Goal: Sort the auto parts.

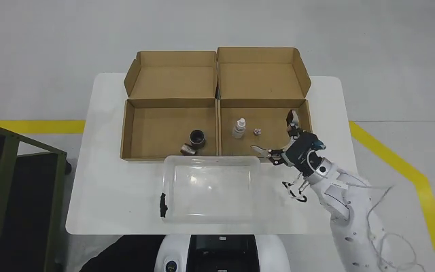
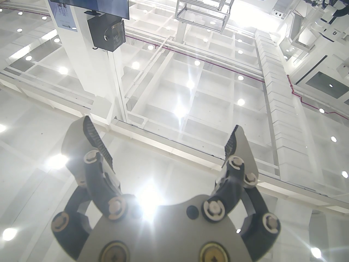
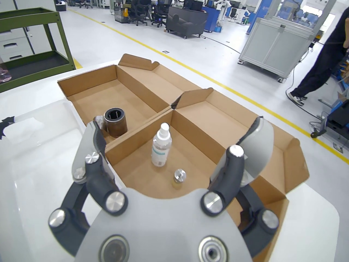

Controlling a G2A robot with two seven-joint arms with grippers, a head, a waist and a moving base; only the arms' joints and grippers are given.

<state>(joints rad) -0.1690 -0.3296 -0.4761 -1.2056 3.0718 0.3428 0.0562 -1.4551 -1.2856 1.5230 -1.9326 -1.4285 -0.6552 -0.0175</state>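
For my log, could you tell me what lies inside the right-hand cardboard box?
An upright white bottle and a small metal part; the right gripper hides part of the box floor.

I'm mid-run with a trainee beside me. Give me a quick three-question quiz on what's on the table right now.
1. How many items stand in the right box?
2. The dark cylinder is in: A the clear tub, B the left box, C the right box.
3. True or false: the right pincer is open and empty.
Key: 1 two, the bottle and a small metal cap; 2 B; 3 true.
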